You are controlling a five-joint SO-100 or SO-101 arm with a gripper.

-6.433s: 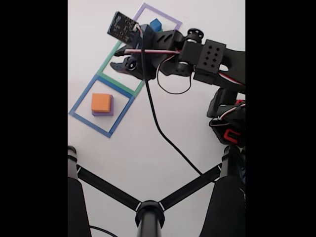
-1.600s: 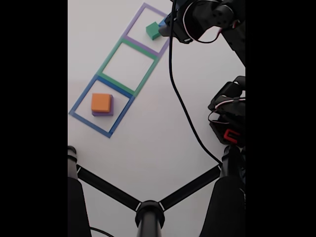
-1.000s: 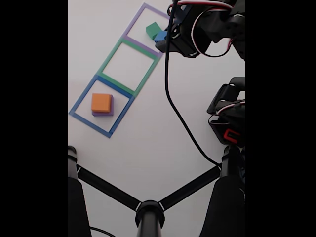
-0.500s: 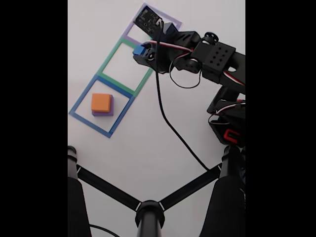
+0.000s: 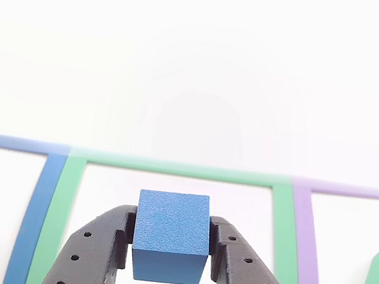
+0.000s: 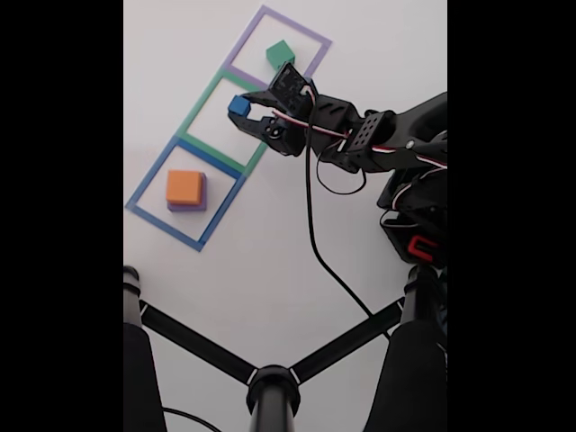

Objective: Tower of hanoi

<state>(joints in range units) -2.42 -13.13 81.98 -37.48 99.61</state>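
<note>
Matte, finely grainy blue block [image 5: 169, 236], black layered-plastic gripper [image 5: 170, 242] jaws with holes, smooth white table [image 5: 198, 80]

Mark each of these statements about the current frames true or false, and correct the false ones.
1. The gripper holds the blue block between its jaws. True.
2. The green block lies inside the blue outline. False: it lies in the purple outline.
3. The orange block sits on the purple block. True.
4. The blue block rests on the orange block. False: it is over the green outline, gripped.
</note>
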